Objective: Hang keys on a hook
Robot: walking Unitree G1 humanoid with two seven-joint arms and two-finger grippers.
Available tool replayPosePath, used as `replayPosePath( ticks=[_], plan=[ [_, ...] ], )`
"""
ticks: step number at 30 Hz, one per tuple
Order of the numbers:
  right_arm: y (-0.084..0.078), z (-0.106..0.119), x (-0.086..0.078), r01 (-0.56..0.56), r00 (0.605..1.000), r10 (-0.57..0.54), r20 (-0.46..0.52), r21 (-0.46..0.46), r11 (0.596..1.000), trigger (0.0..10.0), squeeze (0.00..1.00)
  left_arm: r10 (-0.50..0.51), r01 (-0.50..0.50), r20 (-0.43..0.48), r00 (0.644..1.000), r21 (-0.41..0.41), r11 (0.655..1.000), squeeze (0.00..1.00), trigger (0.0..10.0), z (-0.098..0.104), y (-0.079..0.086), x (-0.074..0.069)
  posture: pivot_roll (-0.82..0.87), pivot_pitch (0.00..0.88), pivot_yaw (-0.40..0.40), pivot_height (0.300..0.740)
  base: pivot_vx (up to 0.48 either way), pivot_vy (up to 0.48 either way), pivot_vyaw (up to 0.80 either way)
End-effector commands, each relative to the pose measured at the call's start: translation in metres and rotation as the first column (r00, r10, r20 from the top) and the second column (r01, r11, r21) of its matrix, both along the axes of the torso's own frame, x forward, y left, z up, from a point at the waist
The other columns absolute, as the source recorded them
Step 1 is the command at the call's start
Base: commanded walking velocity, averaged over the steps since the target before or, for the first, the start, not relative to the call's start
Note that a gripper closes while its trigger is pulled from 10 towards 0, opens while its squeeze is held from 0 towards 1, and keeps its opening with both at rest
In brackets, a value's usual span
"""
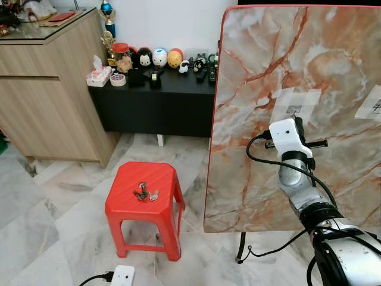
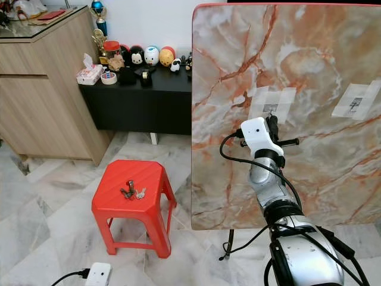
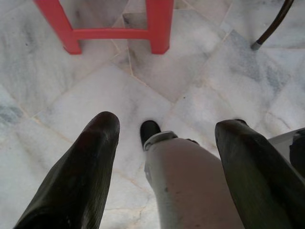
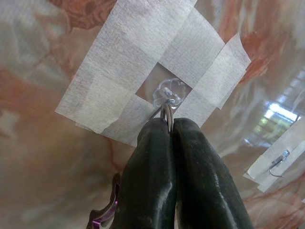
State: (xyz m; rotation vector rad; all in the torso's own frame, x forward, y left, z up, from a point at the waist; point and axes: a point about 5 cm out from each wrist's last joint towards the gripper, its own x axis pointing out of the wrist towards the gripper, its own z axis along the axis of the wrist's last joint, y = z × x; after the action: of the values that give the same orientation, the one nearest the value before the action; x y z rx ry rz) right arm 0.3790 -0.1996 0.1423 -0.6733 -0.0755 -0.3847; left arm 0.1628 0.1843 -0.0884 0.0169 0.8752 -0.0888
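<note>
An upright marble board (image 1: 262, 65) carries a small clear hook (image 4: 167, 91) held on by white tape (image 4: 143, 57). My right gripper (image 4: 170, 125) is raised to that hook, shut on a thin metal key ring (image 4: 167, 110) that touches the hook. A purple key part (image 4: 107, 214) hangs below the fingers. In the left eye view the right gripper (image 1: 299, 124) sits just under the taped hook (image 1: 294, 109). Another bunch of keys (image 1: 143, 192) lies on a red stool (image 1: 131, 208). My left gripper (image 3: 167, 123) hangs open over the floor.
A second taped hook (image 1: 375, 107) sits further right on the board. A black low cabinet (image 1: 155, 101) with figurines and a wooden cupboard (image 1: 47, 101) stand behind the stool. The white top of my left gripper shows above the marble floor. The board's stand leg (image 1: 241, 250) is near my feet.
</note>
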Motion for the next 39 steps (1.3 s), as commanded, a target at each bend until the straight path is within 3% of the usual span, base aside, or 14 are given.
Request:
replayPosePath(
  ticks=[1,26,35,36,37,39],
  plan=[
    [-0.0009,0.0106,0.005,0.005,1.0,-0.005,0.014,-0.01,1.0,10.0,0.0,-0.009,0.009,-0.017,1.0,0.007,1.0,0.0,10.0,-0.0015,-0.0004,-0.0023,0.02,0.002,-0.017,0.74,0.0,0.0,0.0],
    [0.0049,0.0068,0.0066,-0.035,0.999,0.035,-0.032,0.003,0.999,10.0,0.0,-0.007,0.007,-0.031,1.0,0.012,1.0,0.0,10.0,-0.0018,0.0049,-0.004,0.02,0.007,-0.016,0.74,0.0,0.0,0.0],
    [0.007,0.0023,0.0059,-0.049,0.997,0.052,-0.054,0.055,0.997,10.0,0.0,-0.004,0.004,-0.038,0.999,0.011,1.0,0.0,10.0,-0.0026,0.0057,-0.006,0.02,0.007,-0.016,0.74,0.0,0.0,0.0],
    [0.0072,0.0021,0.0059,-0.05,0.997,0.054,-0.053,0.06,0.997,10.0,0.45,-0.004,0.005,-0.039,0.999,0.011,1.0,0.0,10.0,-0.0027,0.0057,-0.0063,0.02,0.007,-0.016,0.74,0.0,0.0,0.0],
    [0.0075,0.002,0.0058,-0.052,0.997,0.055,-0.052,0.064,0.997,10.0,0.8,-0.005,0.005,-0.04,0.999,0.01,1.0,0.0,10.0,-0.0028,0.0056,-0.0064,0.02,0.007,-0.016,0.74,0.0,0.0,0.0],
    [0.0076,0.0019,0.0058,-0.052,0.997,0.056,-0.051,0.066,0.996,10.0,0.8,-0.005,0.006,-0.04,0.999,0.01,1.0,0.0,10.0,-0.0028,0.0056,-0.0065,0.02,0.007,-0.016,0.74,0.0,0.0,0.0]
  ],
)
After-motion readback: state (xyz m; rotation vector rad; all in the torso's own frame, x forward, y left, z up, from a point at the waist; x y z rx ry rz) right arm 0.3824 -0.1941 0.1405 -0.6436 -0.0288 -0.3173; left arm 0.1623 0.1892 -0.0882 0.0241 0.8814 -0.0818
